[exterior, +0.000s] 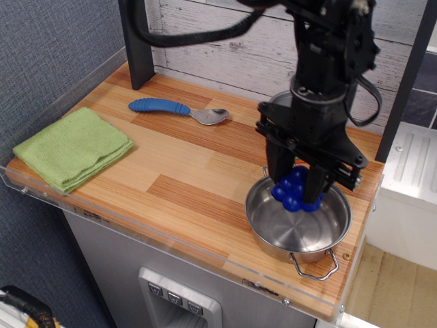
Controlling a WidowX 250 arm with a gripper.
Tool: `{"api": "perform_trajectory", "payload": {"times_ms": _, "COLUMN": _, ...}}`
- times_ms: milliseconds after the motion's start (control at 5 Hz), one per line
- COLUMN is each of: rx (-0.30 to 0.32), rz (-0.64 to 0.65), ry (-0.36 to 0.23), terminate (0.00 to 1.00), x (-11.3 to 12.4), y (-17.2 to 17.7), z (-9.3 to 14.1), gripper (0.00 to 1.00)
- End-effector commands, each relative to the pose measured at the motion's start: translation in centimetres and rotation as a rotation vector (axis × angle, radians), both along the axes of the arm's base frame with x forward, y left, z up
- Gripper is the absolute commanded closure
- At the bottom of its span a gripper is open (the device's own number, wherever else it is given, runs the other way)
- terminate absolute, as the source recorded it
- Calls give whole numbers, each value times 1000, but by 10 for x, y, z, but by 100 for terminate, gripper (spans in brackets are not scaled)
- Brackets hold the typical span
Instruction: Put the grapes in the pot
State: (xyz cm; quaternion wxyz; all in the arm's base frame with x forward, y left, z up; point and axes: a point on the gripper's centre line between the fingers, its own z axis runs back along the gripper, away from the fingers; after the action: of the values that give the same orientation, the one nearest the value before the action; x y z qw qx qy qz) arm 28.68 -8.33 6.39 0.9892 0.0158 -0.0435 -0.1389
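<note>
Single view from the front of a wooden counter (184,171). The black gripper (298,188) is clamped on the grapes (295,190), a cluster of glossy deep-blue balls, with one finger on either side of the cluster. The grapes hang above the far part of the pot (298,222), a shallow stainless-steel vessel with wire loop handles, at about rim height; whether they touch the pot cannot be told. The pot stands at the right end of the counter. A blue-handled spoon (177,109) lies near the back, well apart from the pot. A folded green cloth (72,147) rests at the left end.
</note>
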Motion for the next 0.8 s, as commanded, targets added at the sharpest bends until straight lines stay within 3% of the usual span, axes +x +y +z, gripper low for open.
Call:
{"api": "perform_trajectory", "payload": {"times_ms": 0, "rx": 14, "rz": 28, "ry": -31, "terminate": 0, "x": -20, "y": 3, "z": -3, "gripper": 100}}
{"api": "perform_trajectory", "payload": {"times_ms": 200, "rx": 14, "rz": 30, "ry": -16, "terminate": 0, "x": -20, "y": 2, "z": -11, "gripper": 100}}
{"api": "perform_trajectory", "payload": {"times_ms": 400, "rx": 22, "rz": 14, "ry": -18, "terminate": 0, "x": -21, "y": -1, "z": -11, "gripper": 0}}
{"api": "perform_trajectory", "payload": {"times_ms": 600, "rx": 21, "rz": 7, "ry": 3, "terminate": 0, "x": -20, "y": -1, "z": -14, "gripper": 0}}
